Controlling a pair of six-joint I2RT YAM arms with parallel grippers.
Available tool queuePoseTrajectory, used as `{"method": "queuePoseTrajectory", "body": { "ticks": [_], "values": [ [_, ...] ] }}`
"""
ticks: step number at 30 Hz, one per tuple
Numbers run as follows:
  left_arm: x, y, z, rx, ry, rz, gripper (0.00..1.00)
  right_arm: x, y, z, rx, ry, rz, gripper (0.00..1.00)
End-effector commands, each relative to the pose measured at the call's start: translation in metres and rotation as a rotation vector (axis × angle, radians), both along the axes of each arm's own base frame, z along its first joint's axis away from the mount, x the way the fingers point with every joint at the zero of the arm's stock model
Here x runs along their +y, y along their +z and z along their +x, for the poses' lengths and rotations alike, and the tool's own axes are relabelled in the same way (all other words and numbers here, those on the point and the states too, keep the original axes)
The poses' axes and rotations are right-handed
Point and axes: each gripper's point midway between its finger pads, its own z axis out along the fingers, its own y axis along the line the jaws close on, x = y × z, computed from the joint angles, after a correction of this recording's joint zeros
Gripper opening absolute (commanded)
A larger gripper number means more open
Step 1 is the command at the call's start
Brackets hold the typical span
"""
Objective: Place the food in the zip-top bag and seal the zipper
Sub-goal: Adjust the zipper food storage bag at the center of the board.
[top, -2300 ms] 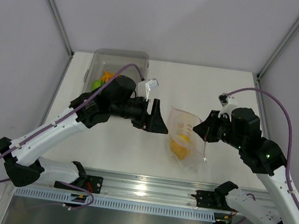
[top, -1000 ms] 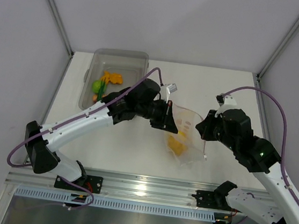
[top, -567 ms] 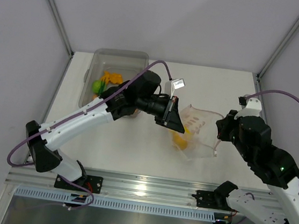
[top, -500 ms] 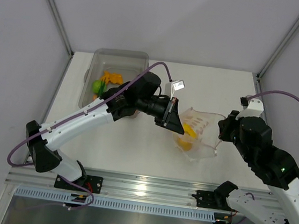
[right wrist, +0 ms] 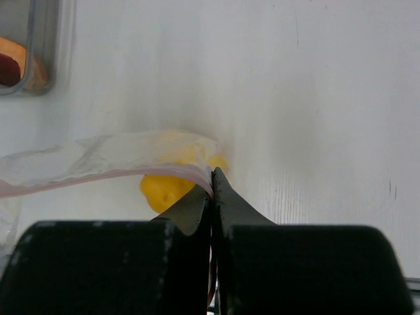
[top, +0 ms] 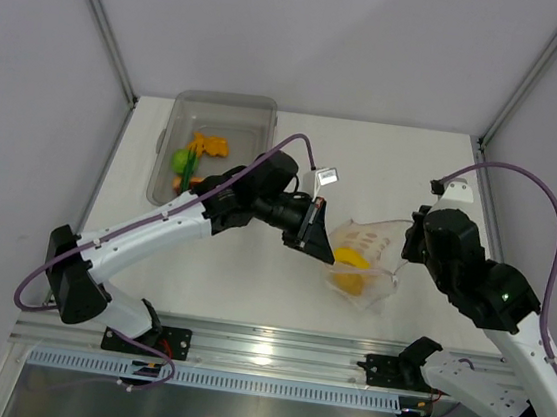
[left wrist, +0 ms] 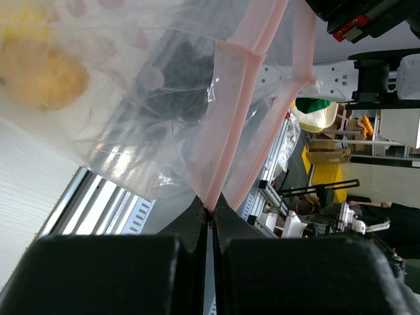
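Observation:
The zip-top bag [top: 365, 264] hangs between my two grippers, just above the table. Inside it are a yellow lemon [top: 350, 257] and an orange fruit [top: 352, 284]. My left gripper [top: 327, 255] is shut on the left end of the pink zipper [left wrist: 226, 125], with the strip pinched at its tips [left wrist: 210, 209]. The right gripper [top: 406, 251] is shut on the other end of the strip [right wrist: 98, 178]. The lemon [right wrist: 167, 189] shows just beyond its tips [right wrist: 212, 173]. A green lime [top: 179, 159], a green stalk [top: 190, 170] and an orange cluster [top: 208, 144] lie in the bin.
A rigid clear grey bin [top: 261, 116] stands at the back left; its corner [right wrist: 41, 46] appears in the right wrist view with a dark-red and tan slice [right wrist: 14, 64] inside. White walls surround the table. A metal rail [top: 262, 353] runs along the near edge.
The left gripper came from beside the bin and took the bag's left edge. Both grippers held the bag. In the last second they moved apart and the bag stretched wider.

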Motion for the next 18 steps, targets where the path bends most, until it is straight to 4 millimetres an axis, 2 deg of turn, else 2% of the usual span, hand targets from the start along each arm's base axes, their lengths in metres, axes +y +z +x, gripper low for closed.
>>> {"method": "queuePoseTrajectory", "body": {
  "ticks": [1, 3, 6, 7, 9, 11, 12, 13, 14, 15, 16, 17, 18],
  "values": [
    [0.003, 0.006, 0.001, -0.027, 0.007, -0.020, 0.01, 0.002, 0.003, 0.004, -0.023, 0.006, 0.006, 0.00],
    [0.003, -0.008, 0.008, -0.018, 0.029, 0.013, 0.01, 0.003, -0.003, 0.003, -0.011, 0.008, -0.001, 0.00],
    [0.006, -0.027, 0.020, -0.025, 0.089, 0.070, 0.12, 0.006, -0.009, 0.003, 0.001, 0.019, 0.001, 0.00],
    [0.008, -0.029, 0.027, -0.057, 0.127, 0.082, 0.14, 0.008, -0.010, 0.003, 0.006, 0.026, 0.004, 0.00],
    [0.012, -0.029, 0.036, -0.098, 0.176, 0.095, 0.26, 0.012, -0.011, 0.003, 0.009, 0.040, 0.017, 0.00],
    [0.020, -0.021, 0.047, -0.160, 0.245, 0.095, 0.42, 0.016, -0.014, 0.003, 0.019, 0.057, 0.026, 0.00],
    [0.023, -0.018, 0.050, -0.190, 0.261, 0.091, 0.47, 0.017, -0.014, 0.004, 0.016, 0.059, 0.032, 0.00],
    [0.030, -0.009, 0.057, -0.232, 0.307, 0.088, 0.63, 0.019, -0.018, 0.004, 0.023, 0.062, 0.029, 0.00],
    [0.036, -0.005, 0.061, -0.259, 0.331, 0.090, 0.73, 0.020, -0.019, 0.005, 0.025, 0.064, 0.029, 0.00],
    [0.043, 0.005, 0.062, -0.290, 0.357, 0.075, 0.91, 0.020, -0.020, 0.005, 0.027, 0.065, 0.029, 0.00],
    [0.051, 0.009, 0.071, -0.324, 0.405, 0.080, 0.99, 0.021, -0.023, 0.006, 0.034, 0.065, 0.023, 0.00],
    [0.057, 0.013, 0.074, -0.351, 0.424, 0.079, 0.99, 0.022, -0.023, 0.007, 0.033, 0.069, 0.023, 0.00],
    [0.068, 0.025, 0.081, -0.383, 0.467, 0.059, 0.99, 0.023, -0.024, 0.007, 0.035, 0.068, 0.024, 0.00]
  ]
}}
